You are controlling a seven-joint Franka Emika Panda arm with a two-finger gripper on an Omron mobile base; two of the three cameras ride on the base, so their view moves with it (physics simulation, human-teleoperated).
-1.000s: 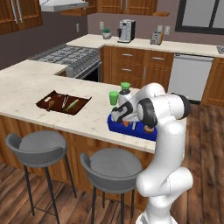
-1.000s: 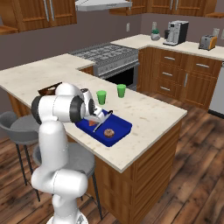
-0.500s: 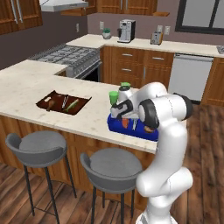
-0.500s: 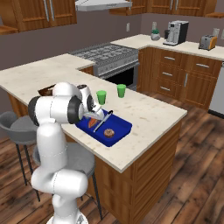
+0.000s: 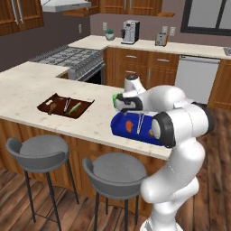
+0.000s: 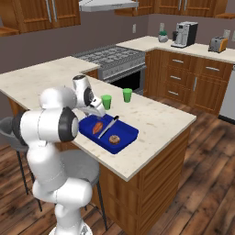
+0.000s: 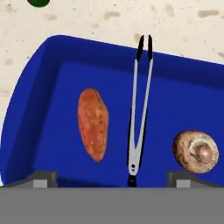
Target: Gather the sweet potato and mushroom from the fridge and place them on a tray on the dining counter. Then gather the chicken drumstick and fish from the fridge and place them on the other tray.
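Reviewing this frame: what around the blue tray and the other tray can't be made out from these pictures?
- Blue tray, left base view: its right part is hidden behind the arm.
- Blue tray, hand view: near edge cut off at the bottom.
- Brown tray, left base view: contents too small to identify.
- Tool, right base view: fingers too small to judge.

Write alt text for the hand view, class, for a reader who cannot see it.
A blue tray on a pale speckled counter holds a sweet potato on the left, a mushroom on the right, and metal tongs lying between them. The open gripper hangs over the tray's near edge, holding nothing.
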